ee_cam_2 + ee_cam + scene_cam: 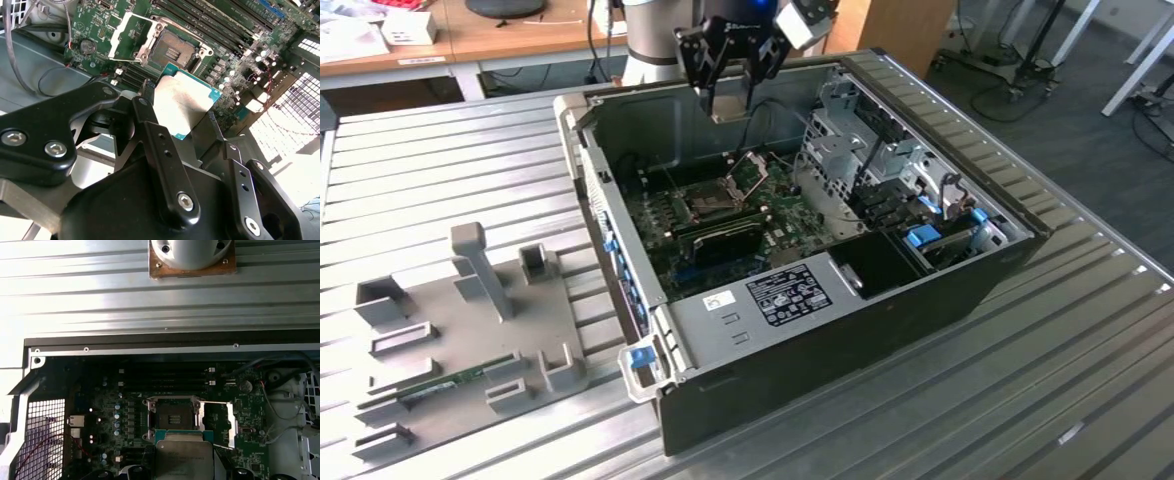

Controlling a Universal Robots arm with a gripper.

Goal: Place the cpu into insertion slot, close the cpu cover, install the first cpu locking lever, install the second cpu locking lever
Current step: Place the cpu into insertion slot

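Cpu (186,100) gripped by opposite edges in hand (180,112), suspended above insertion slot (175,49), well apart. Cpu cover (231,422) noted swung open. Chip judged light, stiff, underside fragile; edges alone to be gripped.

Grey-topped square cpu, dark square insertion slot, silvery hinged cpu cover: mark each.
cpu (182,107): second wrist view, metal top.
insertion slot (175,50): second wrist view, dark centre.
cpu cover (141,19): second wrist view, frame bar.

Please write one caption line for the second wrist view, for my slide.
The hand holds the cpu near the uncovered insertion slot, cpu cover swung open.
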